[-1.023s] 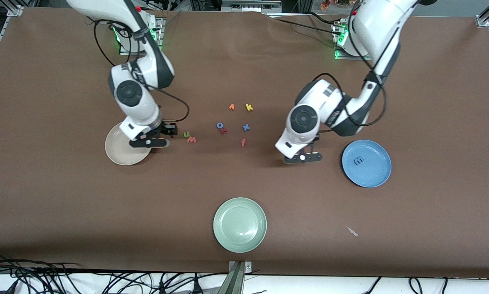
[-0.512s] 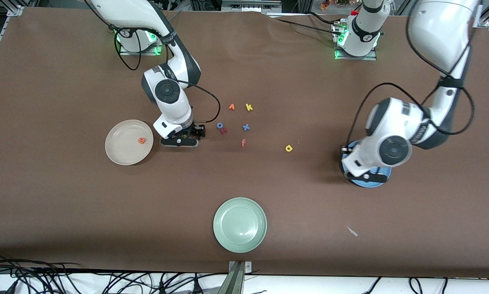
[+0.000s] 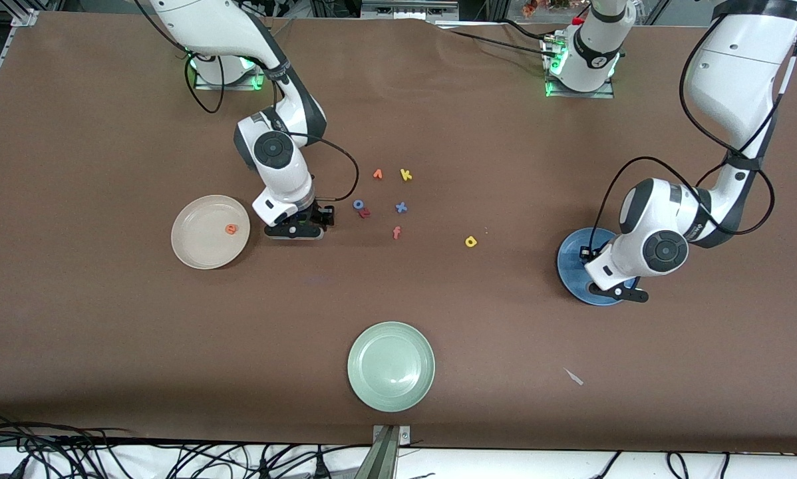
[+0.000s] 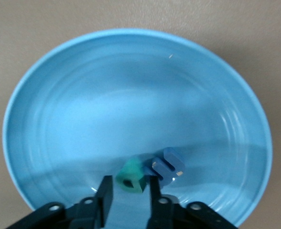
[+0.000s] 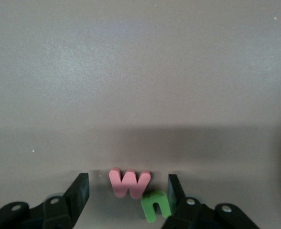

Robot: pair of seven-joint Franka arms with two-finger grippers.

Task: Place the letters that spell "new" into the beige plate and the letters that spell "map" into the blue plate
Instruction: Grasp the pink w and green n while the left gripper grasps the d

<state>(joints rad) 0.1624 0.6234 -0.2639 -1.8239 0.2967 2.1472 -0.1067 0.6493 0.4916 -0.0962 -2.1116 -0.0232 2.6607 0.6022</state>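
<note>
The beige plate [image 3: 210, 231] lies toward the right arm's end of the counter [image 3: 106, 319], with the orange e [image 3: 231, 229] in it. Just beside it the right tool [image 3: 295, 231] is down at the counter, its fingers [image 5: 78, 191] spread wide with the pink w [image 5: 129, 182] and the green n [image 5: 156, 205] lying flat between them, touching each other and not gripped. Near the counter's middle lie loose letters: a blue o [image 3: 358, 204], an orange v [image 3: 377, 174], a yellow k [image 3: 406, 175], a blue x [image 3: 401, 207] and a pink f [image 3: 396, 232]. The pale green plate [image 3: 391, 366] sits nearest the front camera. The yellow a [image 3: 470, 241] lies alone between the loose letters and the blue plate [image 3: 571, 263]. Over that plate hangs the left tool [image 3: 617, 291], its fingers [image 4: 106, 193] slightly parted around the teal p [image 4: 131, 177]; whether they grip it I cannot tell. The lavender-blue m [image 4: 167, 164] rests in the plate, touching the p.
</note>
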